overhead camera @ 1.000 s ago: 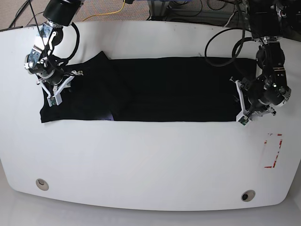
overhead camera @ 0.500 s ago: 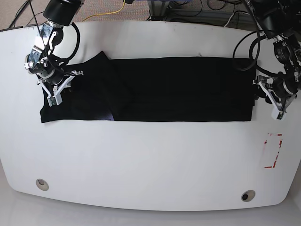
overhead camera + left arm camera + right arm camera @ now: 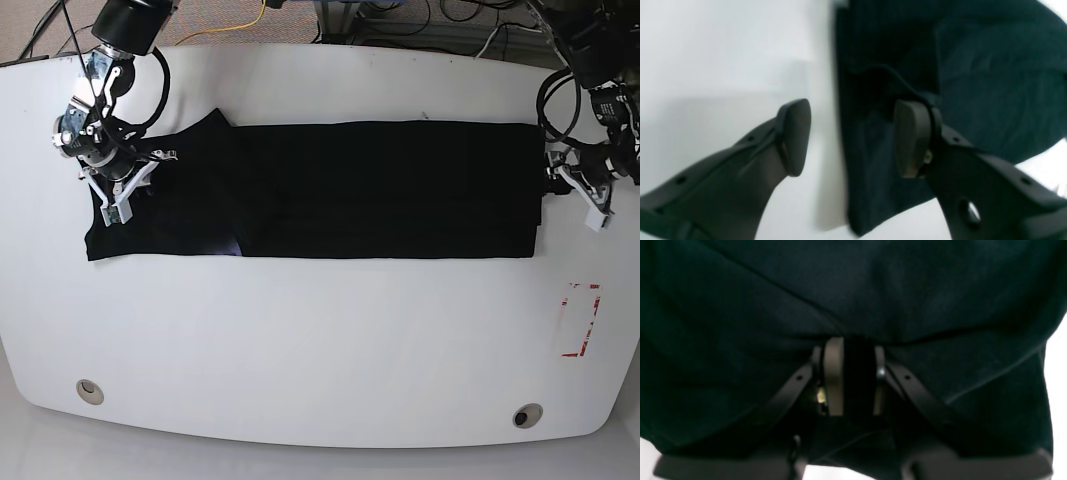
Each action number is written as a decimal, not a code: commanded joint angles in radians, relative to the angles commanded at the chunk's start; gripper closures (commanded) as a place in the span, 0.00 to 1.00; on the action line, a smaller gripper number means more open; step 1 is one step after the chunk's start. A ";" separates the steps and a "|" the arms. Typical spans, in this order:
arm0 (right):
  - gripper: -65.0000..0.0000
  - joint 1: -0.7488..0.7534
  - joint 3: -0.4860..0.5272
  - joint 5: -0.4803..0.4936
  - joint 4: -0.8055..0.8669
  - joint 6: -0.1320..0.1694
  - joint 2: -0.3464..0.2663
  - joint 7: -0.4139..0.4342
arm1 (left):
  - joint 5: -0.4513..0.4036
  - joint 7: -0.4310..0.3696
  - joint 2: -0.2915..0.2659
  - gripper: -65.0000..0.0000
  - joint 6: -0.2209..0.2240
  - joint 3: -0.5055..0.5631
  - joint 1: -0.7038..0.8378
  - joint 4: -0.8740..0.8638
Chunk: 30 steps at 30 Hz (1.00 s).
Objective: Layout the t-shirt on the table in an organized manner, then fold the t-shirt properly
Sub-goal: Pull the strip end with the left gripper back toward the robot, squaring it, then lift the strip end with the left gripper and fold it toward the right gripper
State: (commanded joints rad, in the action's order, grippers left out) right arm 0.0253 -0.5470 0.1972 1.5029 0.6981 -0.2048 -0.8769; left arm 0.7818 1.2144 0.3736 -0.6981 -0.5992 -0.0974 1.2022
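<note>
The black t-shirt (image 3: 330, 190) lies flat as a long band across the white table (image 3: 320, 340). My right gripper (image 3: 126, 190), at the left in the base view, is shut on the shirt's sleeve end. In the right wrist view (image 3: 855, 376) a fold of fabric is pinched between the pads (image 3: 834, 376). My left gripper (image 3: 572, 188) is open at the shirt's right end. In the left wrist view (image 3: 853, 140) the shirt's edge (image 3: 873, 166) runs between the fingers, one over bare table (image 3: 690, 50), the other over cloth.
A red tape rectangle (image 3: 580, 320) marks the table at the front right. Two grey grommet holes sit near the front edge, one on the left (image 3: 90, 390) and one on the right (image 3: 527, 415). Cables (image 3: 470, 40) hang behind the table's far edge.
My left gripper moved right and slightly back, leaving the shirt's right end about where it was, and now stands open at that edge. My right gripper stayed where it was.
</note>
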 joint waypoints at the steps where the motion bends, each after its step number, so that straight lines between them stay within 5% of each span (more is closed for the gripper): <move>1: 0.82 0.000 0.000 0.000 0.000 0.000 0.000 0.000 | 0.003 0.000 -0.002 0.43 0.000 0.006 -0.002 0.000; 22: 0.82 0.000 0.000 0.000 0.000 0.000 0.012 0.000 | -0.005 -0.003 -0.083 0.45 0.000 0.044 -0.037 -0.005; 30: 0.82 0.002 0.000 0.000 0.000 0.000 0.012 0.000 | -0.005 -0.092 -0.101 0.85 0.000 0.044 -0.031 0.000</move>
State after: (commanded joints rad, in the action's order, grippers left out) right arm 0.0269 -0.5470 0.1972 1.5029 0.6981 -0.1926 -0.8769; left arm 0.7772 1.1224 0.2723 -0.6981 -0.5547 -0.1281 1.2022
